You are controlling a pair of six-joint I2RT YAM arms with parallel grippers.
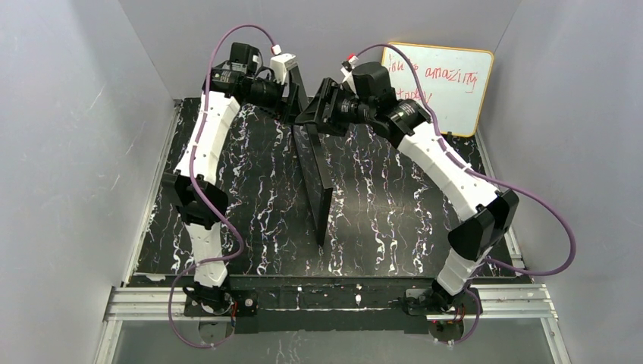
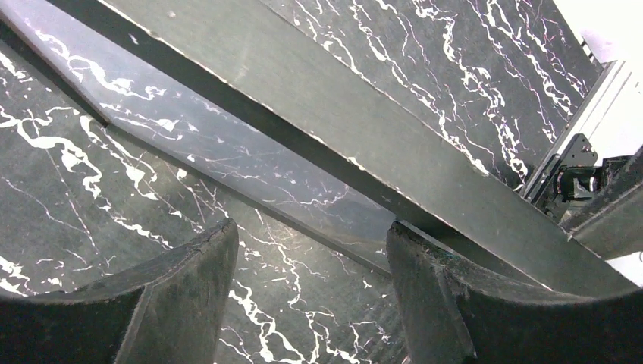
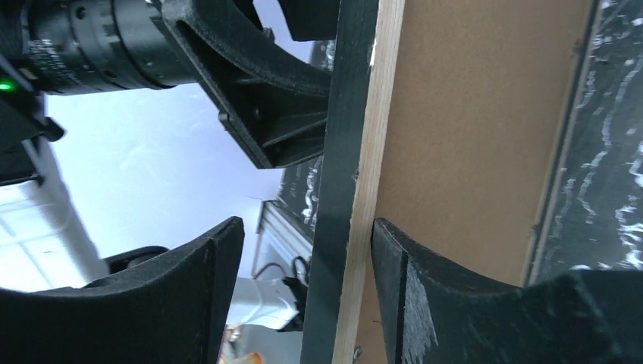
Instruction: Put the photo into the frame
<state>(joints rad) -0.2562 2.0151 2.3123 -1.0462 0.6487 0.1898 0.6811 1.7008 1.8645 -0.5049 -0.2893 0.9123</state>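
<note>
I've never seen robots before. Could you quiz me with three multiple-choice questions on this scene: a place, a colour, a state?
1. Where is the orange-edged rectangular whiteboard? A near-left corner; B far right, by the back wall; C table centre.
2. Its writing is: A blue; B green; C red.
3. The large thin black picture frame on the black white-veined table is: A lying flat; B standing on edge; C hung on a wall.
Answers: 1B, it sits beyond the table's far right end; 2C, the scrawl is red; 3B, the top view shows it upright.
</note>
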